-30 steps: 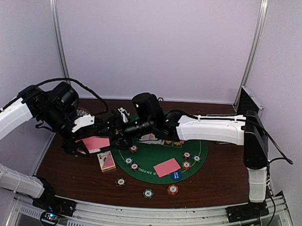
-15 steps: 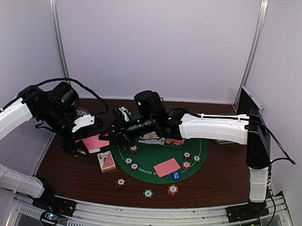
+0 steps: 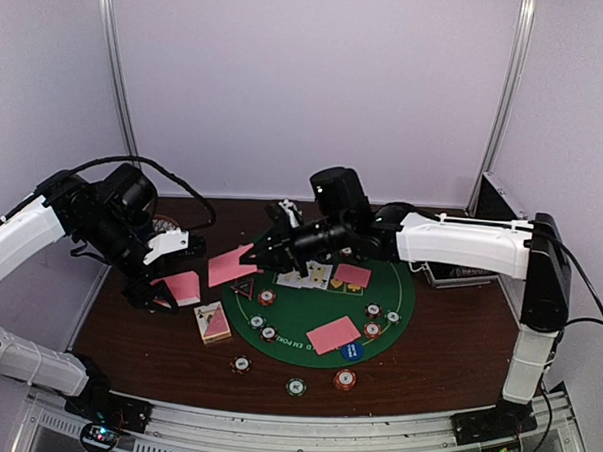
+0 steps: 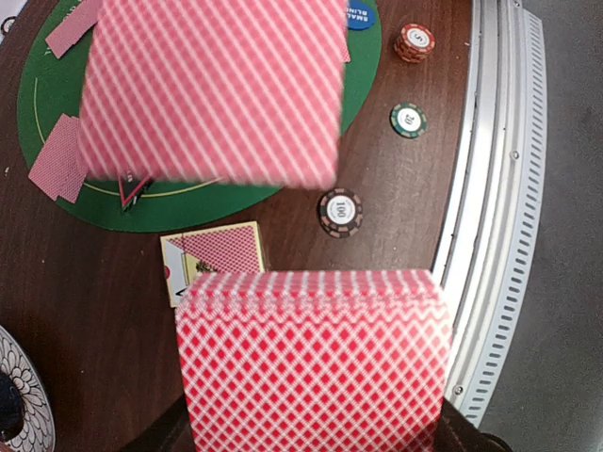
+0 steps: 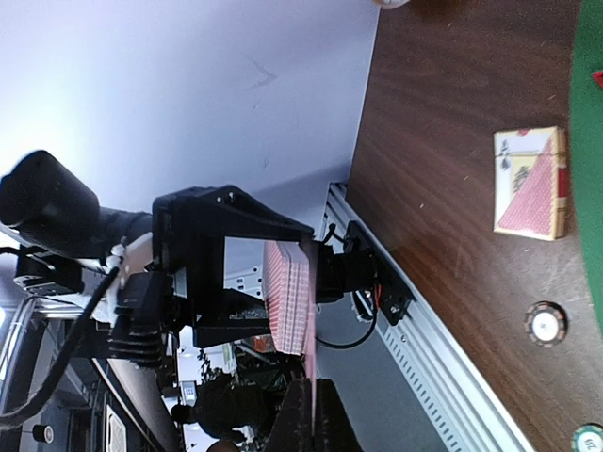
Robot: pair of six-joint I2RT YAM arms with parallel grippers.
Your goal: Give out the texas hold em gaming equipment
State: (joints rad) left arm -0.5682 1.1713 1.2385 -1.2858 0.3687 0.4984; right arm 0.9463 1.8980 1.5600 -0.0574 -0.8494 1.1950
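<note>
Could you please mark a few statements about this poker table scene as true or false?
1. The right gripper pinches a single card, pink back up. True.
2. The left gripper is empty. False: it holds the deck.
3. The card box lies on the green mat. False: it lies on the wooden table beside the mat.
4. A face-down card lies on the mat next to the blue button. True.
</note>
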